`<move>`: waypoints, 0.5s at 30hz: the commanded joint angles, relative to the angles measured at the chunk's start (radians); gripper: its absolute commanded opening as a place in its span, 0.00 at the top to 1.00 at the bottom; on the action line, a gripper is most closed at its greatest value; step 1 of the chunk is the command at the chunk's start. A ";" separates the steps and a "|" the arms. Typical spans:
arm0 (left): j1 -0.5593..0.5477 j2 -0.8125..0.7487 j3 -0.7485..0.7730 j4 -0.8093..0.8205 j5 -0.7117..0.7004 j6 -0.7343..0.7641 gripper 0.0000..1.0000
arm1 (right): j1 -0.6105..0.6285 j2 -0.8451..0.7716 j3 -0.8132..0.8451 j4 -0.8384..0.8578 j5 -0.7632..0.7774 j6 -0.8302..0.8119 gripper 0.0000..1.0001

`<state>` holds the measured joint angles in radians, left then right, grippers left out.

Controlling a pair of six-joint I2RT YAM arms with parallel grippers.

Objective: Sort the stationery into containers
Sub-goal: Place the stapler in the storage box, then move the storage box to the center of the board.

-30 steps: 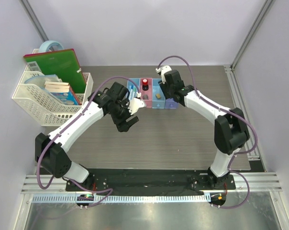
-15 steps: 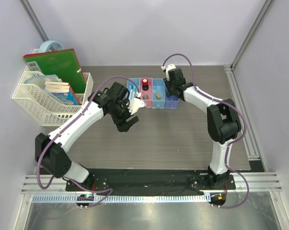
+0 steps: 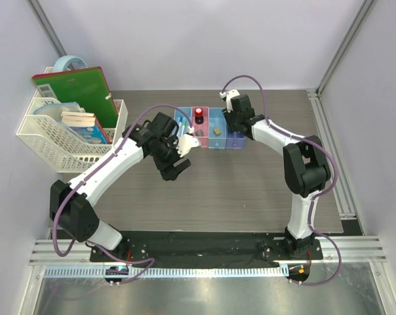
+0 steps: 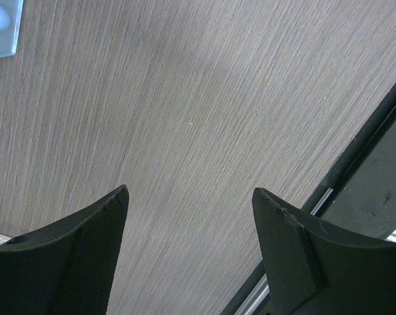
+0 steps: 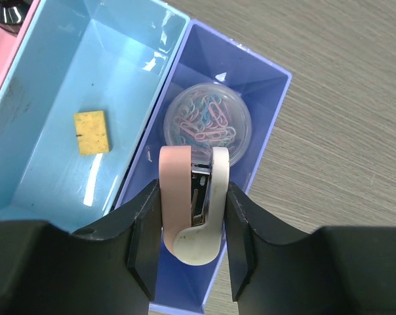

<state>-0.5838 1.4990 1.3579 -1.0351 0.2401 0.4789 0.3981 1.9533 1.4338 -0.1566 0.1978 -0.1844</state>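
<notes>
Right gripper (image 5: 193, 200) clenched on stapler (image 5: 194, 248), flat sides between jaws, over purple bin (image 5: 269, 98); tub (image 5: 208, 121) just beyond fingertips. Stapler judged light, rigid, slippery plastic. Left gripper (image 4: 191, 226) released, empty.

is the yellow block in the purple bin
No, the yellow block lies on the floor of the light blue bin.
</notes>
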 commanded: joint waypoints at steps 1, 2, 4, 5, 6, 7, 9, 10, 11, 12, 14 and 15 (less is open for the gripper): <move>0.002 -0.002 0.032 0.029 0.018 0.003 0.23 | 0.005 -0.025 -0.015 0.035 -0.034 0.008 0.67; 0.002 0.000 0.030 0.030 0.018 0.003 0.23 | 0.005 -0.031 -0.025 0.031 -0.040 0.008 0.67; 0.002 0.003 0.032 0.032 0.016 0.006 0.23 | 0.005 -0.036 -0.036 0.025 -0.047 0.003 0.67; 0.002 0.003 0.033 0.033 0.018 0.004 0.23 | 0.008 -0.039 -0.045 0.023 -0.054 -0.001 0.67; 0.002 0.004 0.036 0.033 0.018 0.004 0.23 | 0.007 -0.039 -0.050 0.020 -0.054 -0.003 0.67; 0.004 0.006 0.043 0.033 0.021 0.003 0.23 | 0.007 -0.037 -0.055 0.017 -0.054 -0.007 0.67; 0.002 0.012 0.047 0.033 0.024 0.003 0.23 | 0.008 -0.036 -0.061 0.017 -0.055 -0.015 0.66; 0.002 0.013 0.052 0.033 0.024 0.000 0.23 | 0.008 -0.034 -0.061 0.014 -0.054 -0.015 0.66; 0.002 0.017 0.055 0.033 0.025 0.000 0.23 | 0.008 -0.031 -0.053 0.009 -0.054 -0.020 0.64; 0.002 0.017 0.052 0.033 0.024 -0.002 0.23 | 0.007 -0.027 -0.050 0.002 -0.055 -0.020 0.63; 0.002 0.018 0.055 0.035 0.024 0.000 0.23 | 0.008 -0.024 -0.033 -0.008 -0.052 -0.023 0.59; 0.002 0.018 0.055 0.035 0.022 0.001 0.23 | 0.008 -0.025 -0.029 -0.014 -0.049 -0.024 0.57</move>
<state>-0.5838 1.5162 1.3743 -1.0229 0.2401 0.4789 0.4015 1.9533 1.3697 -0.1608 0.1535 -0.1898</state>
